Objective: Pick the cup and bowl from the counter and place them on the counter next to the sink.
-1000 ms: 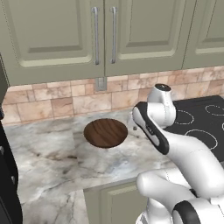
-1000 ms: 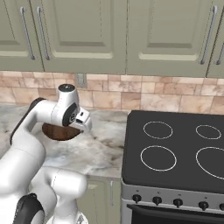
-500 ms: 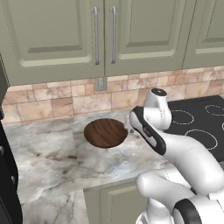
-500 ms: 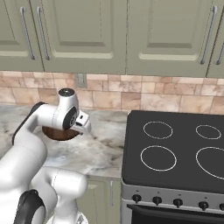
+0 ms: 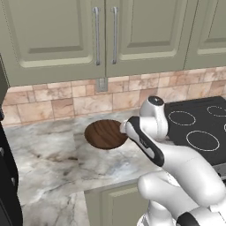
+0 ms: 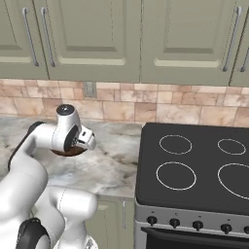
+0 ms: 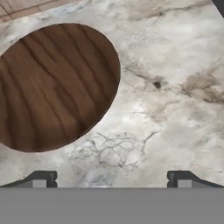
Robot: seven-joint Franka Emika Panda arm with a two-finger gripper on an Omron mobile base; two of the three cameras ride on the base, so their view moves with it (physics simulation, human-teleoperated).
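The dark brown wood-grain bowl [image 5: 104,133] sits upright on the marbled counter [image 5: 53,159], near the tiled back wall. In the hand view the bowl [image 7: 52,83] lies to the upper left, and my gripper [image 7: 112,179] hangs over bare counter [image 7: 175,100] just beside its rim. The two fingertips [image 7: 41,178] stand far apart with nothing between them, so the gripper is open. From the right base view my wrist covers most of the bowl [image 6: 68,152]. The cup and the sink are out of view.
A black stove top [image 6: 194,170] with ring burners borders the counter on the right. Olive-green wall cabinets [image 5: 106,35] hang above a tan tile backsplash [image 5: 53,101]. A tall dark body [image 5: 6,176] stands at the far left edge.
My hand has come down a little and shifted slightly left toward the bowl. The bowl has not moved and the gripper has stayed open.
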